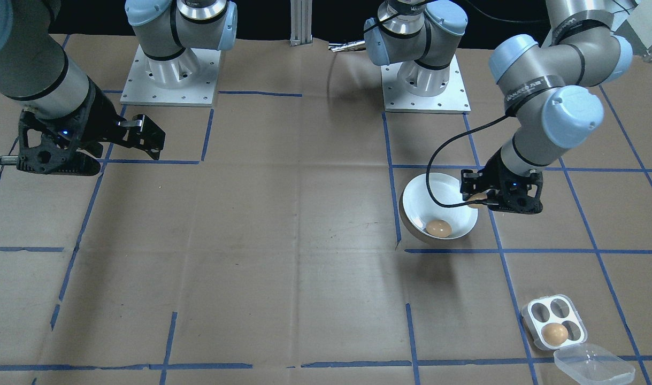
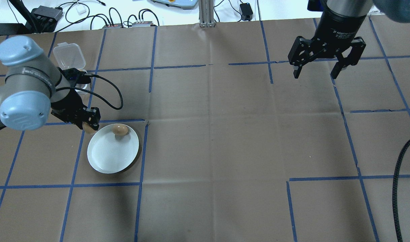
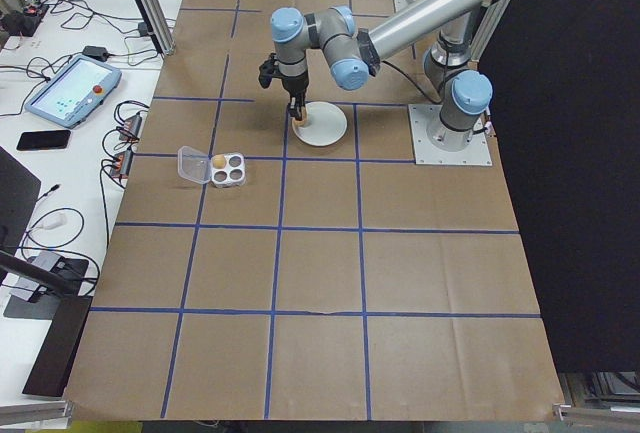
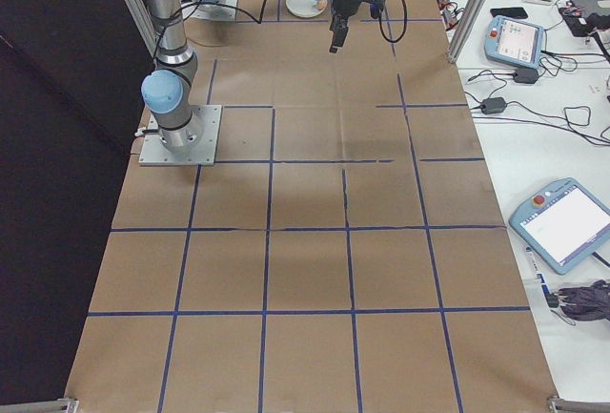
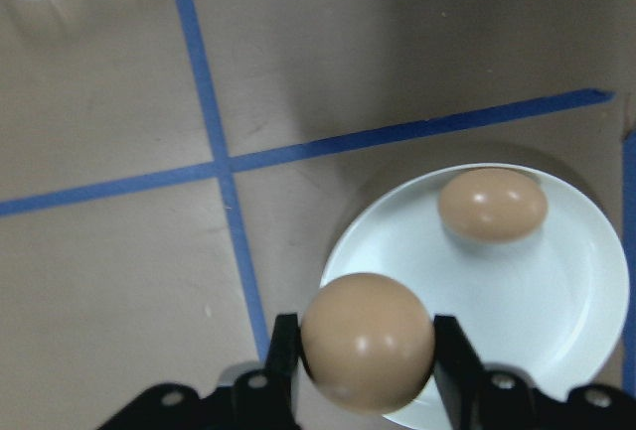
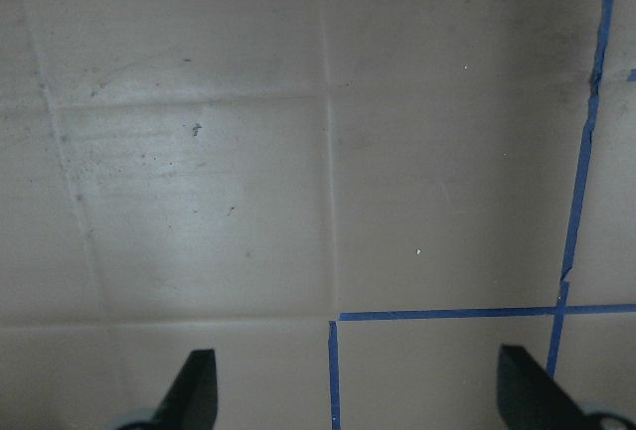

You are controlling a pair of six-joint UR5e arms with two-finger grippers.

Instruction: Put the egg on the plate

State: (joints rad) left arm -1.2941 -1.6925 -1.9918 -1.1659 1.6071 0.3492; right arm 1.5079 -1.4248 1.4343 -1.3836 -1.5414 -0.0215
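Left hand [image 5: 366, 370] grips an egg [image 5: 368, 341], seemingly over the plate [image 5: 556, 301] rim.

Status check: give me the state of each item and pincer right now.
left pincer: shut on held egg, at the plate's edge
right pincer: open, empty
plate: holds one egg
egg on plate: resting near the rim
egg tray: lid open, one egg inside
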